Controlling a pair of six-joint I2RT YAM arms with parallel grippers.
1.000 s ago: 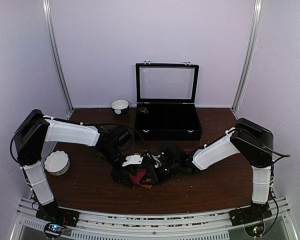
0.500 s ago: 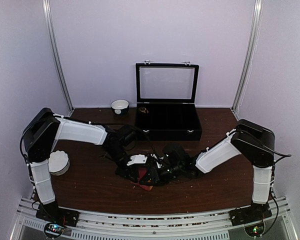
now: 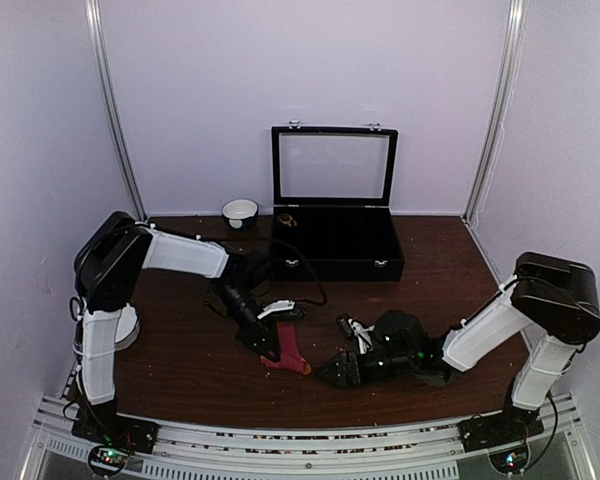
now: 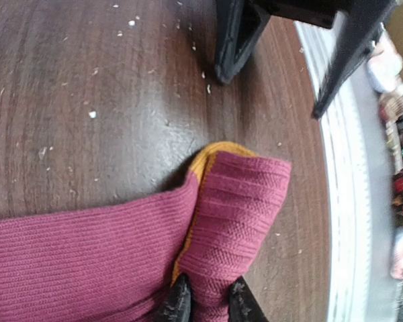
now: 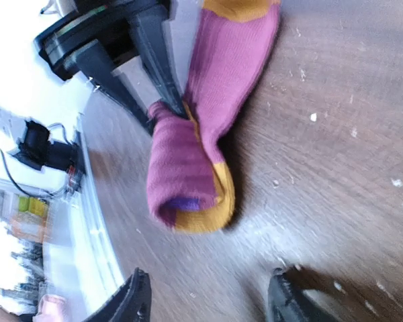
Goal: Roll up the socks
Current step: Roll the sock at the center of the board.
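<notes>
A second ago both arms were huddled together over the magenta-red sock. Now the right gripper has backed off toward four o'clock from it, and its jaws stand wide with nothing between them. The left gripper stayed put, its fingertips nearly closed and pinching a fold of the ribbed fabric. The sock lies on the table near the middle, toward the near edge, at six o'clock from the black case. One end is doubled over so the orange toe peeks out from the magenta. I'd say that is only the first turn of a roll, and a loose one, now held solely by the left pinch. The right arm seems to be making room for a fresh grip. I can't spot the brown argyle pair anywhere.
</notes>
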